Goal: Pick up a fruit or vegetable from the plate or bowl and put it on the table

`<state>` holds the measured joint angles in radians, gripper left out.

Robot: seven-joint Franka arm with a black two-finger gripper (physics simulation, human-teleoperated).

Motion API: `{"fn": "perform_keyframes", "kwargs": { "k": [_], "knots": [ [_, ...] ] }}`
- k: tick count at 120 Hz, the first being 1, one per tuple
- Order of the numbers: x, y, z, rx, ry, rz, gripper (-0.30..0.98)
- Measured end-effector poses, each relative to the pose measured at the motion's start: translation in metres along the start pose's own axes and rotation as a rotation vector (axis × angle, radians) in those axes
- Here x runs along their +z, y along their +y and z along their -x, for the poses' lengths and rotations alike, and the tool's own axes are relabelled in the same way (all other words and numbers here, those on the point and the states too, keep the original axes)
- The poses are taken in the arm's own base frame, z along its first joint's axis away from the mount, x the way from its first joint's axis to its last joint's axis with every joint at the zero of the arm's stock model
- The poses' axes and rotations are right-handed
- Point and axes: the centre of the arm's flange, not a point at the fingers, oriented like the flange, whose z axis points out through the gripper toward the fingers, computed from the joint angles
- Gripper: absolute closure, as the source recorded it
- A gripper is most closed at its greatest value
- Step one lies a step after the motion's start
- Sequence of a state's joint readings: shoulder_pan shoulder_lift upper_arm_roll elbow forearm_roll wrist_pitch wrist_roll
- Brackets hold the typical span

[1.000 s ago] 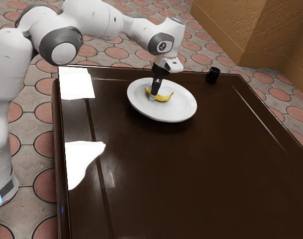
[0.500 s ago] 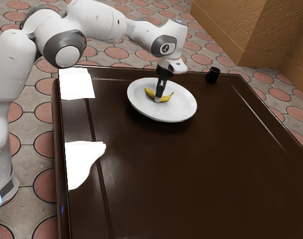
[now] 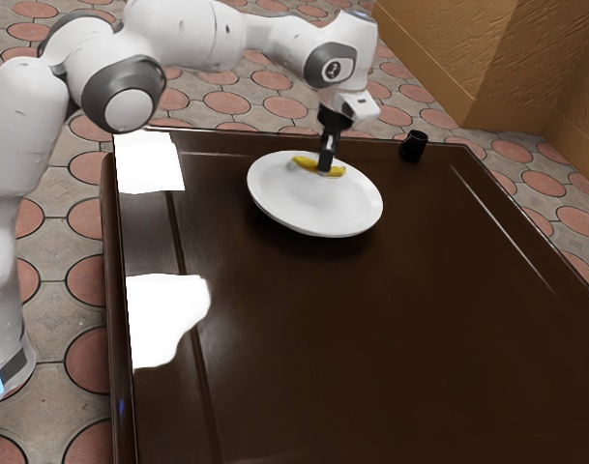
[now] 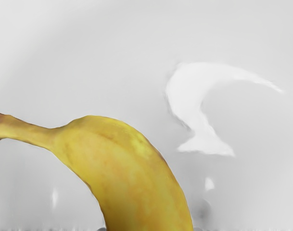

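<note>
My gripper is shut on the middle of the yellow banana, over the far part of the white plate. The banana hangs level, a little above the plate, its ends sticking out on both sides of the fingers. In the wrist view the banana is large at the lower edge, its stem pointing away from the hand, with the plate's pale surface behind it. Dark tips of my gripper barely show there, one on either side of the fruit.
The dark brown table extends from the plate toward the exterior view's bottom and right. A small black cup stands near the table's far edge, to the exterior view's right of the plate.
My gripper has closed on the banana and risen, moving toward the plate's far side. The banana has come up with it; the plate has stayed where it was.
</note>
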<state>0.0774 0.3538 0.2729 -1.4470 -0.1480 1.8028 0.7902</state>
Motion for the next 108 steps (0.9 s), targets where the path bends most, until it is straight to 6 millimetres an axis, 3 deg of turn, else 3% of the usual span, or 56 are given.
{"fn": "perform_keyframes", "kwargs": {
  "k": [12,26,39,51,65,76,91,108],
  "knots": [
    [-0.038,0.021,-0.012,0.020,0.017,-0.014,0.56],
    [-0.081,0.074,-0.047,0.093,0.022,-0.032,0.55],
    [-0.094,0.144,-0.082,0.187,0.019,-0.008,0.56],
    [-0.107,0.185,-0.093,0.232,0.026,0.012,0.56],
    [-0.107,0.237,-0.110,0.297,0.021,0.040,0.56],
    [-0.105,0.257,-0.116,0.309,0.010,0.047,0.54],
    [-0.102,0.265,-0.117,0.297,-0.008,0.050,0.23],
    [-0.102,0.267,-0.116,0.280,-0.023,0.037,0.09]
  ]
}}
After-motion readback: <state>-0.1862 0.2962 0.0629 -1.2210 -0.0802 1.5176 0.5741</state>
